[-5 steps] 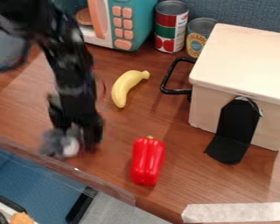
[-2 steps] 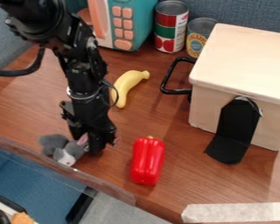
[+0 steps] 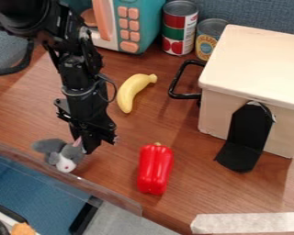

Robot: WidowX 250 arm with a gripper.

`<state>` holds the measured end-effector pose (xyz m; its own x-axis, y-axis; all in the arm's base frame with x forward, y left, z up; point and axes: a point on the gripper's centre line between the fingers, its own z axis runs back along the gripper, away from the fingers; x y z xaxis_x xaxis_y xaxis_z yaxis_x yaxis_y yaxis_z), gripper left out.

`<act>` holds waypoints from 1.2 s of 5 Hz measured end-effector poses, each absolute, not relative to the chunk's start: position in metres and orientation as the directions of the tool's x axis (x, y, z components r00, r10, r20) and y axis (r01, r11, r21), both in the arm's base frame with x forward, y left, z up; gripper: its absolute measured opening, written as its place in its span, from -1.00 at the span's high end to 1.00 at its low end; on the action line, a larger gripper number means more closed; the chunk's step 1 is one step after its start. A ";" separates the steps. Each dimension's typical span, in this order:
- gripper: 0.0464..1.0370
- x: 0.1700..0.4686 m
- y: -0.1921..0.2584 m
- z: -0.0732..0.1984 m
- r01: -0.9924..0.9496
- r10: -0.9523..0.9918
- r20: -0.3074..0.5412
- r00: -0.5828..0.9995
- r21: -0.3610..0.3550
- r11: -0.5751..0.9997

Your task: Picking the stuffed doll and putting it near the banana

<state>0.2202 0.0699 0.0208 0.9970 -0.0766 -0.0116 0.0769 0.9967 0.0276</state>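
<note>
**Stuffed doll and my gripper shift a little left by the table's edge**

Compared with the frame just before, my gripper sits slightly farther left and a touch higher in the view, and my arm leans back toward the upper left with it. The doll has shifted the same way, by a small amount: its face and its dark rounded body both lie farther left and higher. The banana and the red pepper stay where they were.

The doll is soft and plush, dark grey on the rounded part at the left and a lighter grey around the head. Its muzzle is white, with a small pink nose, and it points down toward the lower edge of the view. A pink ear stands up right beside my gripper's lower end. I cannot tell whether I am spread, pressed together or pinching that ear, nor whether the doll rests on the wood or hangs above it. I see it just left of my gripper, along the table's near edge, left of the pepper and well apart from the banana.
</note>
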 end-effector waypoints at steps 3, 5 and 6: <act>0.97 0.283 0.114 0.072 -0.270 0.258 0.107 0.960 0.110 0.957; 0.97 0.331 0.141 0.066 -0.374 0.355 0.152 0.922 0.124 0.919; 0.97 0.348 0.150 0.053 -0.390 0.370 0.152 0.917 0.141 0.910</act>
